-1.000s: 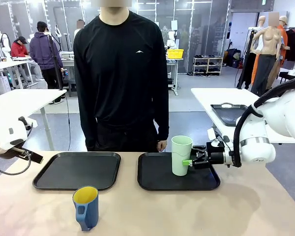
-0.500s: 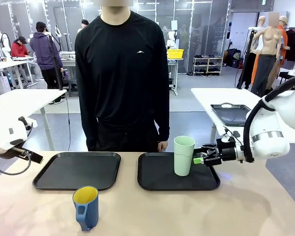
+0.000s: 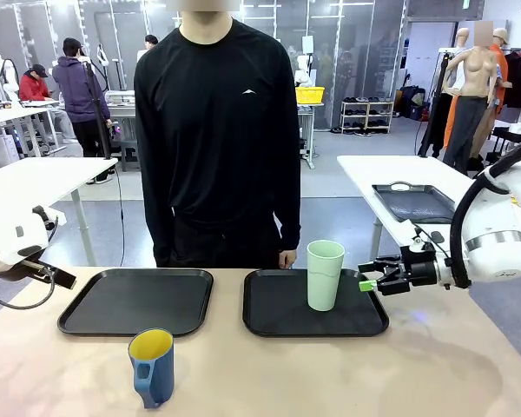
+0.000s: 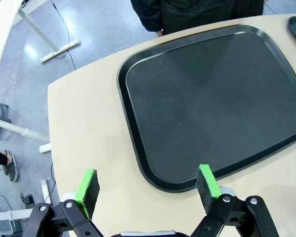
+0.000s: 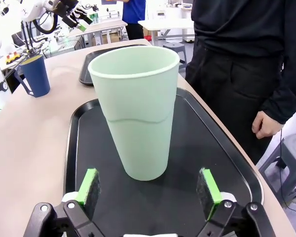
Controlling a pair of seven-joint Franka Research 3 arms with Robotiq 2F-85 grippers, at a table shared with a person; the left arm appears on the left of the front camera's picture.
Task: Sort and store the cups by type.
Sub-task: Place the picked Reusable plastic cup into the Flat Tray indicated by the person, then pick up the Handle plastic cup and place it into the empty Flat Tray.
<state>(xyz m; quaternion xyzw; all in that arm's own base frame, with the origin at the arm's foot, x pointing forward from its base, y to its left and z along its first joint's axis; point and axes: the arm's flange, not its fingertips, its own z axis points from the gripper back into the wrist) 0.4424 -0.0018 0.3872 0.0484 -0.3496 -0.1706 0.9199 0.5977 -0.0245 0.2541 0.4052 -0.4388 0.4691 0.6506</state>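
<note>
The pale wood-look tabletop [image 3: 269, 373] runs from the robot's side across to the person. Nearest its edge, on the bare surface, a dark-blue handled mug [image 3: 152, 367] stands upright. Its yellow inside shows, and its handle is turned toward the near side. It sits just in front of the left tray, not on it.

Behind it two black trays lie side by side with a narrow strip of table between them. The left tray [image 3: 137, 301] shows its flat dark bottom from rim to rim. The left gripper [image 4: 147, 180] hangs over that tray's rim and the tabletop beside it, green pads spread wide.

The right tray [image 3: 273, 321] holds the pale mint-green tumbler [image 3: 325, 274], upright and mouth up, toward its right half. The right gripper [image 3: 366, 276] reaches in level from the right, just beside the tumbler. Its pads are apart and clear of the cup's wall.

At the far edge stands a person in black [image 3: 217, 130], one hand [image 3: 286, 257] hanging by the right tray's back rim. Beyond are grey floor and white tables. One table on the right carries another dark tray [image 3: 414, 201]. Farther back are a yellow crate [image 3: 309, 95], a low shoe rack [image 3: 367, 115], and other people [image 3: 80, 87] at the far left.
</note>
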